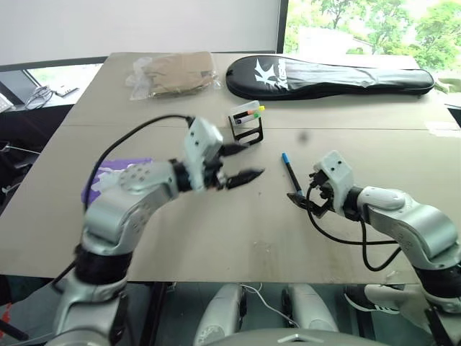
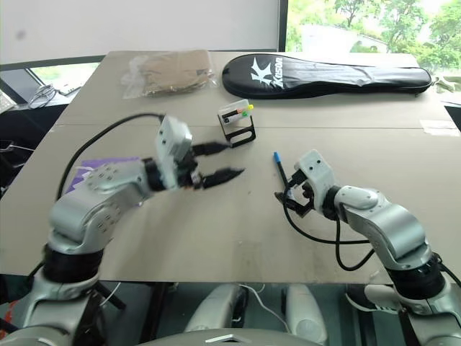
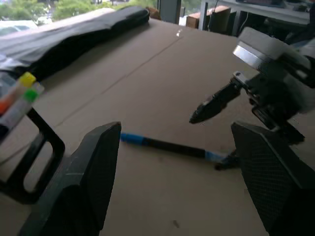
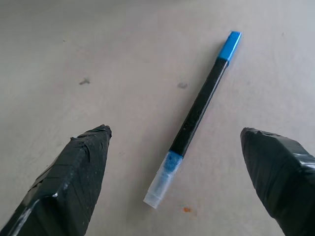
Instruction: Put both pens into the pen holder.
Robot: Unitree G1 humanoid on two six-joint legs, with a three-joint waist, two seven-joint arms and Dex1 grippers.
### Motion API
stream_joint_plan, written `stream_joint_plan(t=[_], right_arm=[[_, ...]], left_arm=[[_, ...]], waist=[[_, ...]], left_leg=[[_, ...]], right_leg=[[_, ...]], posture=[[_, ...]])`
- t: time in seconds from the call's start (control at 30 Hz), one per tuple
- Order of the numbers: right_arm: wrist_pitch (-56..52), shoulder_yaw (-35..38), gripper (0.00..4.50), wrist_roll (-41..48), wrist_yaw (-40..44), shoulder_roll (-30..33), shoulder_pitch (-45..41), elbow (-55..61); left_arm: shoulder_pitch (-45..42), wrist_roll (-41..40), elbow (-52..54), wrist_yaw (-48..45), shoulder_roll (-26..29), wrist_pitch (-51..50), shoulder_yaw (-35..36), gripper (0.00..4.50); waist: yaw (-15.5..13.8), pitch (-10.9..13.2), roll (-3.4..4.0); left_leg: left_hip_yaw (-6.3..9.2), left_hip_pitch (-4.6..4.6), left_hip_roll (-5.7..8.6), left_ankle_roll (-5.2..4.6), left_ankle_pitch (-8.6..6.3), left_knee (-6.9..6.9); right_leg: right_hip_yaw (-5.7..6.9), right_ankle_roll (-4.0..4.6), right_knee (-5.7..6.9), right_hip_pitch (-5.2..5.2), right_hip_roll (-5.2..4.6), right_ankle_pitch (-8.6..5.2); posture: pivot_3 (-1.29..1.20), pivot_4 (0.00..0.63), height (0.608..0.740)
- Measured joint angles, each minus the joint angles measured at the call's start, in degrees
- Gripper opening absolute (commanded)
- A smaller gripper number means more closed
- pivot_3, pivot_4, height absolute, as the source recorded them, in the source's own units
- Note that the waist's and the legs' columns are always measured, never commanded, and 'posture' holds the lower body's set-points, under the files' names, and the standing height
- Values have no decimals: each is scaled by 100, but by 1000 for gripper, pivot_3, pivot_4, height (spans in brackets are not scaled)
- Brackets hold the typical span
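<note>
The right end effector (image 4: 172, 182), spread wide over the blue-ended pen (image 4: 197, 118), could nudge it away across the counter (image 1: 216, 231) if it closes off-centre; the left end effector (image 1: 241, 162) is spread too.

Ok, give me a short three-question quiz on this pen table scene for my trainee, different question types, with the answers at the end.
1. True or false: the blue-ended pen lies flat on the table.
2. Which gripper has that pen between its open fingers? A) left gripper B) right gripper
3. Fill in: the coloured tips in the pen holder are orange, green and ____.

Key: 1 true; 2 B; 3 yellow.
</note>
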State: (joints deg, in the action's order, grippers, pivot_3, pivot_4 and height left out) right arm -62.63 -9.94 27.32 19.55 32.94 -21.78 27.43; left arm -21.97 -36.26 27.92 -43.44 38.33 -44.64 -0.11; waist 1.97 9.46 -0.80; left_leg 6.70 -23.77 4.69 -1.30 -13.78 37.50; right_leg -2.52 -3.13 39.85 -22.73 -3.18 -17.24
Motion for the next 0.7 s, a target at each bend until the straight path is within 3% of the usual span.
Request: stream_joint_plan(t=[0.17,0.27,0.4,0.53,0.67,0.7], right_arm=[[-313,-62,4500,-92,-60,-137,-92,-155],[-353,-63,4500,-152,-16,-148,-110,-223],[-340,-55,4500,-209,21,-168,-129,-282],[-336,-55,4500,-231,51,-169,-134,-285],[-442,-36,3489,-239,97,-152,-128,-257],[-492,-18,2937,-260,90,-148,-125,-256]], left_arm=[[643,-574,569,-196,617,-461,459,3681],[920,-517,652,-273,896,-456,497,3681],[765,-324,533,146,742,-536,420,3681],[339,-586,544,765,151,-1112,239,3681],[62,-715,561,1116,-10,-1571,146,3703],[-49,-771,524,1183,-51,-1706,146,3703]], waist=[[-103,-1,0],[-112,-1,2],[-121,-2,0],[-117,-4,-3],[-99,-4,-3],[-104,-5,-4]], left_leg=[[4,1,3,0,0,-2],[3,3,3,0,0,-5],[4,5,3,0,-1,-4],[3,3,4,0,-1,-3],[3,5,3,0,-1,-3],[4,5,3,0,0,-3]], right_leg=[[2,0,-1,0,-4,0],[1,1,-1,2,-3,0],[3,1,-2,4,-4,0],[4,0,-1,4,-5,1],[3,0,2,3,-1,1],[4,0,2,4,-1,1]], posture=[[0,150,740],[0,150,740],[0,150,740],[0,150,740],[0,150,740],[0,150,740]])
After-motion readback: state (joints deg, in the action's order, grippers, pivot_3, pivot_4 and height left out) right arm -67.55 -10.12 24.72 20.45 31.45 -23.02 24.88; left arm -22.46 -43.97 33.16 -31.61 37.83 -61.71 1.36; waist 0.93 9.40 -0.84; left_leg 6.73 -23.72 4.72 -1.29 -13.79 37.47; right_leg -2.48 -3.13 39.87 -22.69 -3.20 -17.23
